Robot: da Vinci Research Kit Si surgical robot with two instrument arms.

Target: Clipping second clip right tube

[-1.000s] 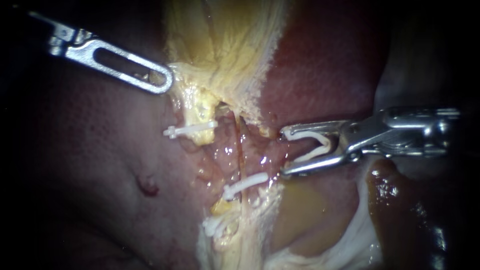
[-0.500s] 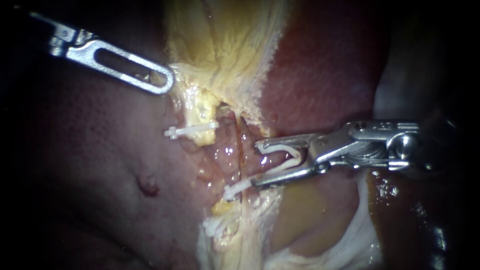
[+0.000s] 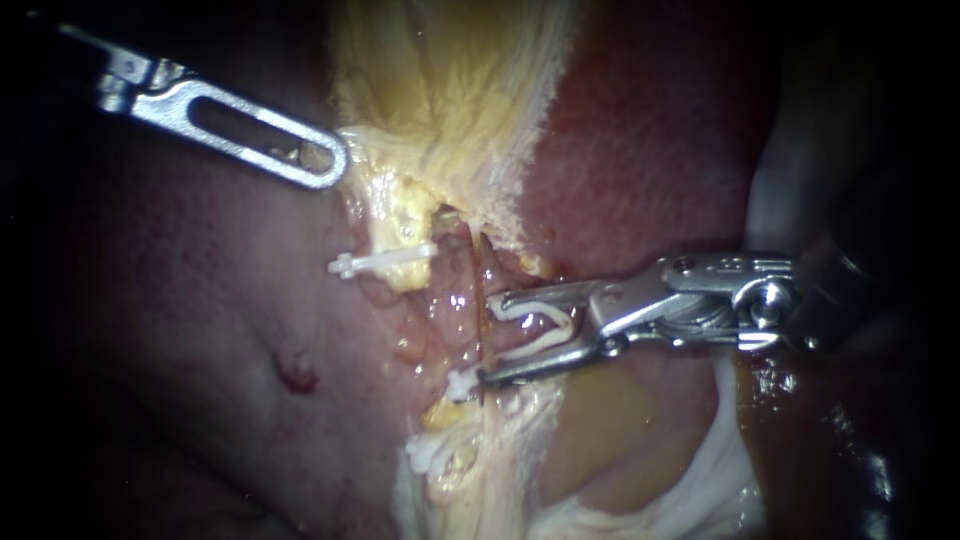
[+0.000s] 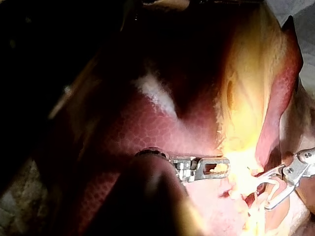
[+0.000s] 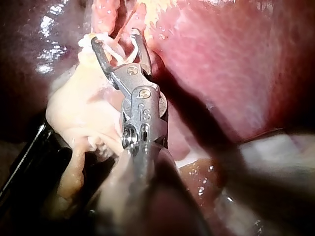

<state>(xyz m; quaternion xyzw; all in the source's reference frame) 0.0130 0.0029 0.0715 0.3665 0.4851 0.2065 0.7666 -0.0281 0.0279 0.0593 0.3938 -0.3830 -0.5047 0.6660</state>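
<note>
My right instrument comes in from the right, its jaws spread and holding an open white clip. The jaw tips straddle the thin reddish right tube; whether the clip touches it I cannot tell. Just below, a closed white clip sits on the same tube, partly under the lower jaw. Another closed clip sits on the left tube. My left instrument is shut on yellow tissue at the upper left. The right wrist view shows the loaded jaws up against the tissue.
Dark red liver lies above the right instrument and at the left. Pale yellowish gallbladder tissue sits under the right instrument's shaft. A white clip end shows lower down. In the left wrist view both instruments flank the yellow tissue.
My right instrument has moved left with the open clip, from beside the tissue to where its jaw tips reach across the right tube. The left instrument has held still.
</note>
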